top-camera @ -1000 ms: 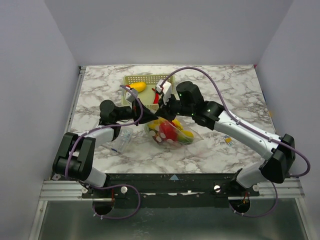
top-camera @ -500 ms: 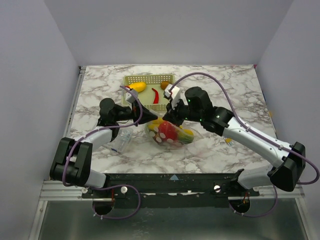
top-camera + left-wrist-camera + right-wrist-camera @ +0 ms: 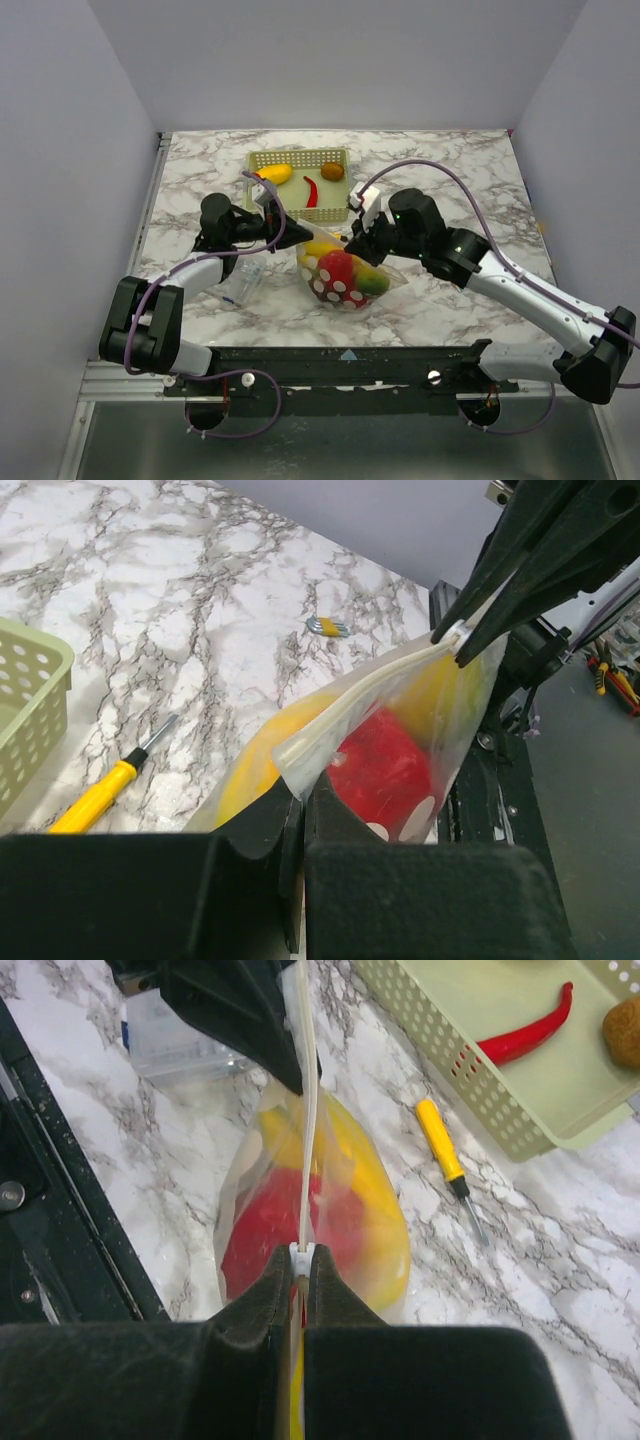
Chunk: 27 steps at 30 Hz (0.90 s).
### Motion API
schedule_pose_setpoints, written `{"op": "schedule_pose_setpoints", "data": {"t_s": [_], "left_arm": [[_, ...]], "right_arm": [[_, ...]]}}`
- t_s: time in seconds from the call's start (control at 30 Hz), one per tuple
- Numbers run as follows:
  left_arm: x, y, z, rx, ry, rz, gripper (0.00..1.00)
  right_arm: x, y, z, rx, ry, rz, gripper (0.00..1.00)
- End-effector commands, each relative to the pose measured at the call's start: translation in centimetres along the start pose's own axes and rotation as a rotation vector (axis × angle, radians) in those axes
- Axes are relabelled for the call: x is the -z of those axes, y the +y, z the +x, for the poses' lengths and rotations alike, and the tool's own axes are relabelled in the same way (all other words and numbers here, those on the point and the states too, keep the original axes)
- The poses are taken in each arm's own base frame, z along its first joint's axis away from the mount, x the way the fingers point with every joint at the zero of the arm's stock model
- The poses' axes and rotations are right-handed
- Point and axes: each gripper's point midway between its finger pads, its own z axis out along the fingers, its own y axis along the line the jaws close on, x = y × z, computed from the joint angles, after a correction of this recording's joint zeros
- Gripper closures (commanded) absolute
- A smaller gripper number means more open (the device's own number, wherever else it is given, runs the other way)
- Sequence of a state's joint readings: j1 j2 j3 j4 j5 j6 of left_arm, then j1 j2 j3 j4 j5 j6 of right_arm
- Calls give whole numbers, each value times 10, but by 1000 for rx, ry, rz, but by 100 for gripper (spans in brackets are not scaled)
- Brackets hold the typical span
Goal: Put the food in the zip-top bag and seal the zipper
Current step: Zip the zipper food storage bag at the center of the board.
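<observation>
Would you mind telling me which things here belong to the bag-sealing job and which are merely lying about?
In the job: zip-top bag, zipper, food inside, left gripper, right gripper.
Lying about: mesh basket, screwdriver, clear packet.

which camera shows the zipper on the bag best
Right wrist: the zipper runs as a plain white line from the right gripper to the left gripper. Left wrist shows it slanting atop the zip-top bag. Top external shows only a faint strip.
</observation>
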<state>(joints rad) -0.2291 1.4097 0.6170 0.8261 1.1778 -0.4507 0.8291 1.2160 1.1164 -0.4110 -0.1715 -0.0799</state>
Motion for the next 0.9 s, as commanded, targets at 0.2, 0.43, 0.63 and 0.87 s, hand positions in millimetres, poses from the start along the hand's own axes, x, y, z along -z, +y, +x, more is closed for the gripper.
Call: {"op": "schedule_pose_setpoints", "data": {"t_s": [0.2,0.43,0.63,0.87], "left_arm": [[13,32,-15,-42,-34,-149,100],[18,43,-14,-22,-22,-189,100],[20,47,-13,-22,-15,-209,100],[21,50,-12,-14,-10,-218,100]], "right_arm": [[45,-2,21,-57,29,71,100],[66,-5,27,-69,40,109,100],[80,-5,34,-76,43,132,100],[90,-3,35,-69,27,129,100]]}}
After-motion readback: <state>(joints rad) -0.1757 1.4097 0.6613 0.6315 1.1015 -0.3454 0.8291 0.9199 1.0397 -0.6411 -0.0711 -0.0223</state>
